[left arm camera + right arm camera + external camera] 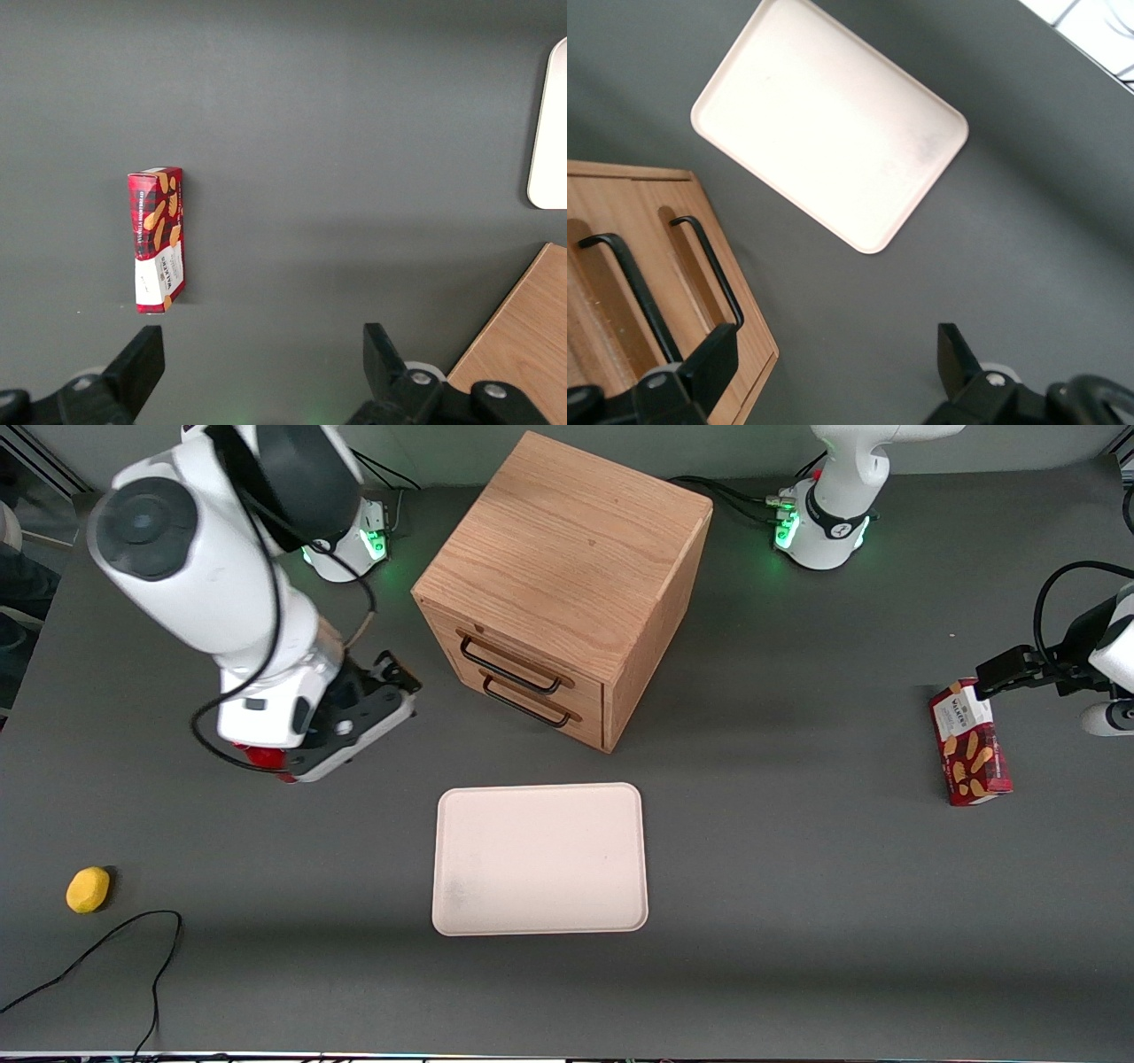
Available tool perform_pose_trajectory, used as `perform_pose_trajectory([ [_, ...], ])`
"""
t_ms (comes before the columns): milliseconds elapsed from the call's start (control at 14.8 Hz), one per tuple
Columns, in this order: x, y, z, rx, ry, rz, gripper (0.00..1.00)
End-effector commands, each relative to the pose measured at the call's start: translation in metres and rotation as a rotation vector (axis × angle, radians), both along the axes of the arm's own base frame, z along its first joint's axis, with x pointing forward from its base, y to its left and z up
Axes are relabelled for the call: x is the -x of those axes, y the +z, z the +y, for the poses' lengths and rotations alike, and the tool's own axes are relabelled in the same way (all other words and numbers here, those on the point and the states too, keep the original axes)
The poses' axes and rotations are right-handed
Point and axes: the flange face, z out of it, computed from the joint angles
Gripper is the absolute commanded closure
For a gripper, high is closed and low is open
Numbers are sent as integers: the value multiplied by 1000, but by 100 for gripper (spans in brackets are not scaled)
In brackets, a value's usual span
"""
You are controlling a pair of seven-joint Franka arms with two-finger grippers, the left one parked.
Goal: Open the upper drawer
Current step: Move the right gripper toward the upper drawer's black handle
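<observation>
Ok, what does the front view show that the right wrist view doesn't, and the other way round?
Of the two, only the front view shows the whole cabinet, the yellow object, the red biscuit box toward the parked arm's end, and the arm carrying the gripper, which sits in front of the closed upper drawer. Of the two, only the right wrist view shows the gripper's fingers spread open, one of them close to a handle. Both show the pale tray, the two black handles and the grey table.
</observation>
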Motion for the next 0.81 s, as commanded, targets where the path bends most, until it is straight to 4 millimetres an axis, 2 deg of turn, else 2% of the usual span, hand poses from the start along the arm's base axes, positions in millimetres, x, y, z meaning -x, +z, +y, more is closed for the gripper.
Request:
perform_pose_trajectory([
  [0, 10, -3, 32, 25, 107, -16, 0],
  [136, 17, -5, 44, 28, 140, -7, 0],
  [339, 26, -6, 53, 29, 294, -2, 0],
  [745, 32, -14, 54, 38, 406, 28, 0],
])
